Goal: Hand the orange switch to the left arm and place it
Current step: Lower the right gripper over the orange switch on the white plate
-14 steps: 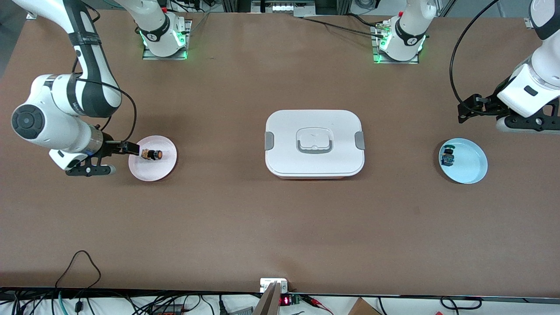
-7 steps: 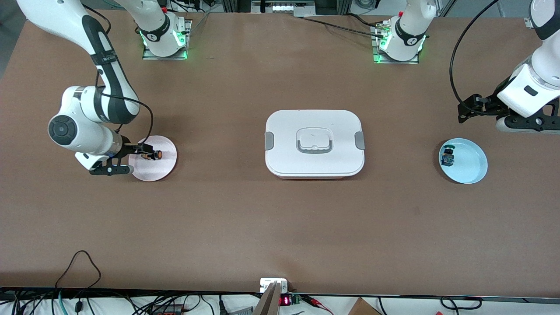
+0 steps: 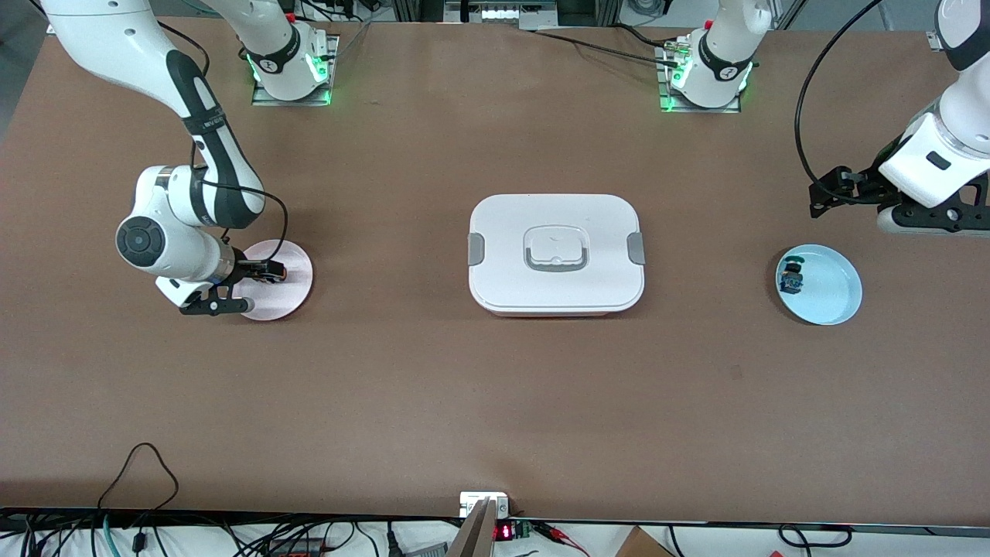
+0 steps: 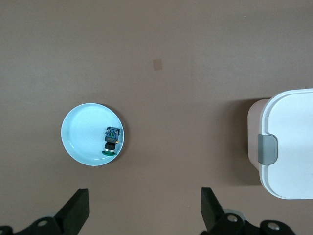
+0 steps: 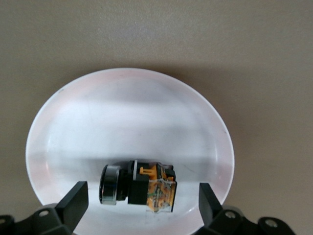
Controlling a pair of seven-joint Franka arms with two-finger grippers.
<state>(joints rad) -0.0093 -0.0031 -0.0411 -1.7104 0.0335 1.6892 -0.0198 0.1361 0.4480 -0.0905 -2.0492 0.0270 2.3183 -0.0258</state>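
Observation:
The orange switch (image 3: 278, 272) lies on its side on a pink plate (image 3: 290, 290) toward the right arm's end of the table. My right gripper (image 3: 261, 283) is open and low over that plate. In the right wrist view the switch (image 5: 139, 188) lies between the two fingers of the right gripper (image 5: 142, 192), with a gap on each side. My left gripper (image 3: 820, 198) waits open and empty above the table beside a blue plate; it is also open in its wrist view (image 4: 144, 201). The white lidded box (image 3: 555, 251) stands at the table's middle, between the two plates.
The blue plate (image 3: 831, 298) at the left arm's end of the table holds a small blue-and-green switch (image 3: 790, 278). The left wrist view shows this plate (image 4: 83, 132), that switch (image 4: 111, 140) and one end of the box (image 4: 288, 142).
My right arm has swung toward the box and come down, so its open fingers now straddle the orange switch on the pink plate. The left arm has not moved.

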